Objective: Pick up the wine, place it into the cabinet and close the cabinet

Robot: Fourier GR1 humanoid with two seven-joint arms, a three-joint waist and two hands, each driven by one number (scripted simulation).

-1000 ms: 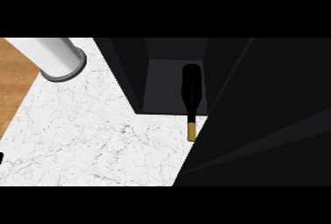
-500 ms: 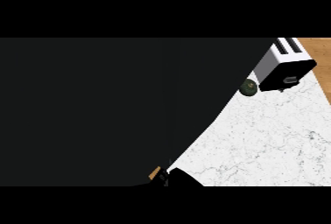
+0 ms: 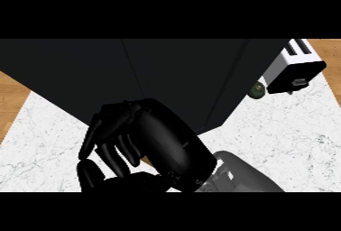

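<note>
Judging by its kind, the wine bottle would be heavy for its width, rigid, smooth, slippery and breakable, best taken round the body rather than the thin neck; its place cannot be told from this view. One black robot hand (image 3: pixel 143 144) on a grey forearm (image 3: pixel 243 176) fills the lower middle of the white marble counter (image 3: pixel 293 135), fingers curled downward against the tall black cabinet (image 3: pixel 180 76); whether anything lies inside them, and which hand it is, cannot be told. A white toaster (image 3: pixel 293 67) stands at the counter's far right corner, a small dark round object (image 3: pixel 257 90) just beside it. Half a second ago black filled most of the view; now the cabinet has edges, and the hand has come in.
</note>
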